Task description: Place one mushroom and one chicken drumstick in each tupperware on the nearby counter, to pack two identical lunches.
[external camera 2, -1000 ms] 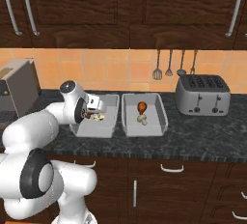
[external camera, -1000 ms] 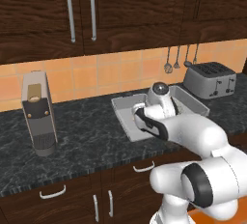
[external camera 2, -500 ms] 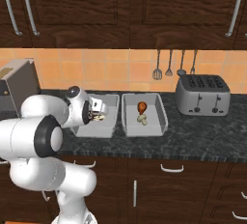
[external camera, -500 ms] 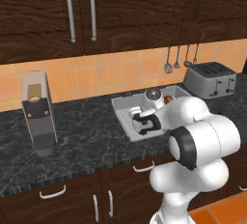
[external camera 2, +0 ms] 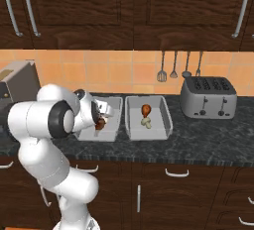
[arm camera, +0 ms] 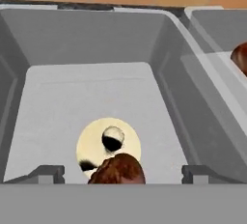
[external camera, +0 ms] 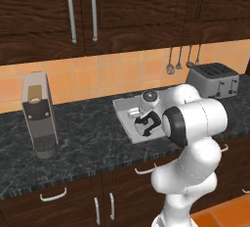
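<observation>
Looking across the right base view, I see the black-grey marbled counter (external camera 2: pixel 198 142) running under an orange tiled backsplash and dark wooden wall cupboards, with a silver toaster (external camera 2: pixel 207 98) at about 3 o'clock and utensils (external camera 2: pixel 173 67) hanging on the wall above it. Two grey tupperware tubs sit side by side on the stone: the left tub (external camera 2: pixel 111 120) and the right tub (external camera 2: pixel 161 117), just beside each other. In the right tub lie a reddish-brown drumstick (external camera 2: pixel 146 109) and, touching it on the near side, a beige mushroom (external camera 2: pixel 145 122).

The left base view adds a tall coffee machine (external camera: pixel 39 114) at 9 o'clock on the counter, well apart from the tubs; there my arm hides most of the tubs.

The gripper (external camera 2: pixel 100 123) hangs inside the left tub. The hand view gives what the base cameras cannot: a second mushroom (arm camera: pixel 108 143) lying on the tub floor, directly below the fingers (arm camera: pixel 47 172), and a second drumstick (arm camera: pixel 117 171) between the two tips at 6 o'clock. The tips stand wide of it on both sides; whether they clamp it I cannot tell.
</observation>
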